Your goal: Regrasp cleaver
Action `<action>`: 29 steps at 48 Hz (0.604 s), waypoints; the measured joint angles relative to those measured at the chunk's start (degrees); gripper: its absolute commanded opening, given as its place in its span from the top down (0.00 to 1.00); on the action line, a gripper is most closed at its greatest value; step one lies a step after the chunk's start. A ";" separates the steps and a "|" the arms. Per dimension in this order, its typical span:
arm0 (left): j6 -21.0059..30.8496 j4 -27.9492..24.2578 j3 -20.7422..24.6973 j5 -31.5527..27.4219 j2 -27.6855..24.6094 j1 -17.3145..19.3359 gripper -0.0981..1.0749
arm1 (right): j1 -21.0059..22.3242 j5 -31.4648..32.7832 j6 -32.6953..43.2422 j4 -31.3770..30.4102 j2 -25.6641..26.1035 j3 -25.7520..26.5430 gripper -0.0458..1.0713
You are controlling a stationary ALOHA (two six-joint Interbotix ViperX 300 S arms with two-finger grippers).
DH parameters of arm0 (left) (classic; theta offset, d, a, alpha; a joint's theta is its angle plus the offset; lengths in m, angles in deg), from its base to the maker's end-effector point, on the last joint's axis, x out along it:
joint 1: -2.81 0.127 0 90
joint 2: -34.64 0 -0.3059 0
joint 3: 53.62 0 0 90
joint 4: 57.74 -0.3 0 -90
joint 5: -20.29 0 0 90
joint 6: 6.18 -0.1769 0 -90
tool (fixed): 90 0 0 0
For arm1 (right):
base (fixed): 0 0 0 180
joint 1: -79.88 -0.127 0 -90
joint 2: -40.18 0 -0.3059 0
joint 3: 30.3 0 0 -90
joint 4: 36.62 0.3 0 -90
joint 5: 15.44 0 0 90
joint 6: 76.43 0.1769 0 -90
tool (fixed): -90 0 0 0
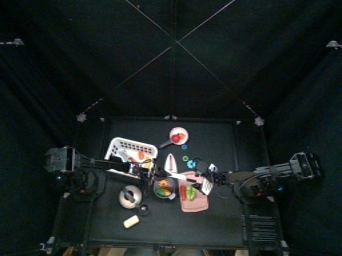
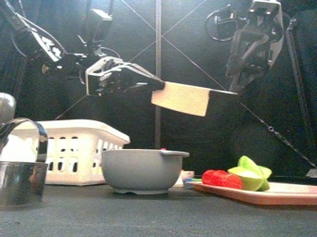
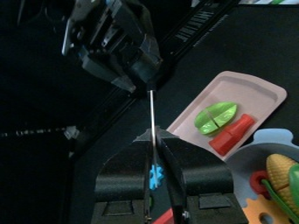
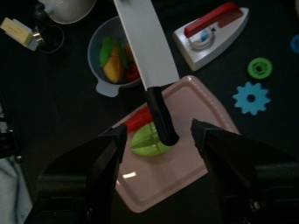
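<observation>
The cleaver (image 2: 187,98) hangs level above the table, with its cream blade (image 4: 139,39) leading into a black handle (image 4: 163,114). My left gripper (image 2: 130,76) is shut on the blade's far end. In the left wrist view the blade (image 3: 153,122) shows edge-on between those jaws (image 3: 155,144). My right gripper (image 4: 162,131) stands open around the handle, one jaw on each side and neither touching it. In the front view the right gripper (image 2: 238,79) comes down from above at the handle end.
Below the cleaver lie a pink cutting board (image 4: 187,171) with green and red toy food, and a grey bowl (image 2: 143,169). A white basket (image 2: 69,153) and a metal cup (image 2: 19,180) stand at the left. Green (image 4: 260,66) and blue (image 4: 251,98) gears lie nearby.
</observation>
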 measured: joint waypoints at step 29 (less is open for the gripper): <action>17.75 14.33 4.22 -0.35 -2.20 -5.80 0.47 | -0.62 8.70 -0.09 -13.01 4.39 -1.58 0.13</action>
